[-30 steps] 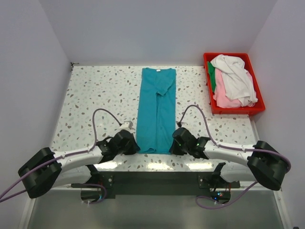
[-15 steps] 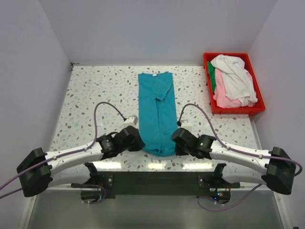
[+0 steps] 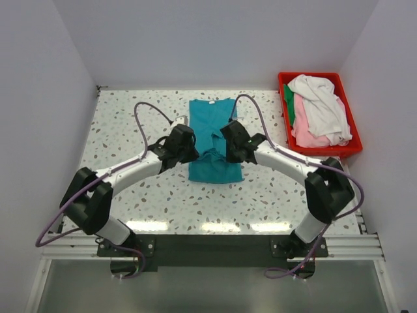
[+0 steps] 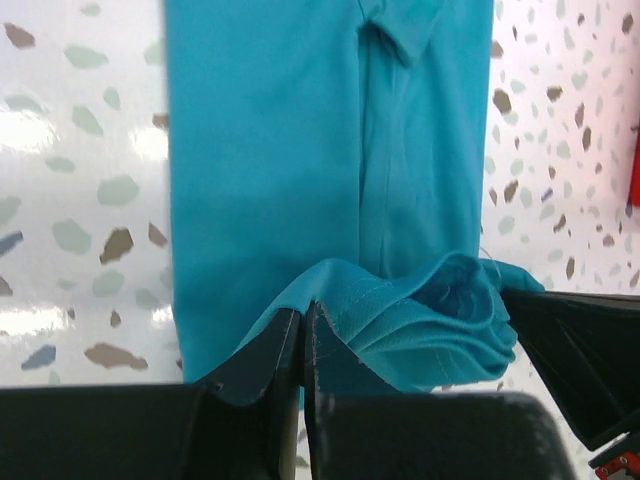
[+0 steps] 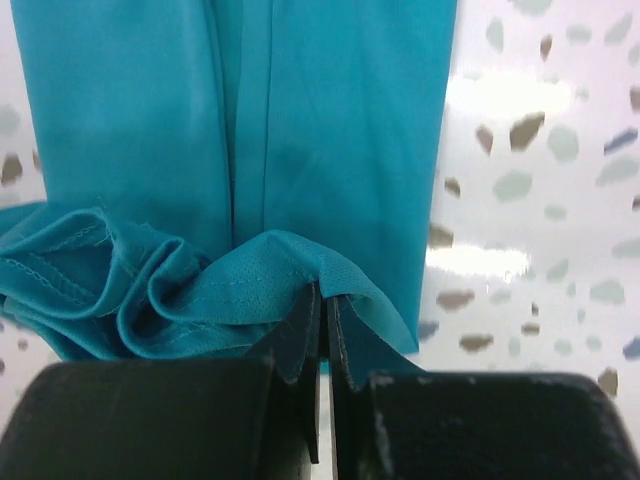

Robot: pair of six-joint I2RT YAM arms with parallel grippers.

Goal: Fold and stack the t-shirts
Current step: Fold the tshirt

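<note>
From where I stand, both arms reach in from the bottom corners of the top view and bow inward, making an arch. The left arm (image 3: 127, 175) slants up and to the right, and the right arm (image 3: 290, 160) slants up and to the left. The left gripper (image 3: 186, 146) and the right gripper (image 3: 230, 145) sit level, near each other, just above the frame's centre. Each has its jaws pressed together, pinching a bunched edge of the teal t-shirt (image 3: 210, 120).

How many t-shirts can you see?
4. A teal t-shirt is on the table; a white one, a pink one and a green one are piled in the red bin. More may be hidden underneath.
</note>
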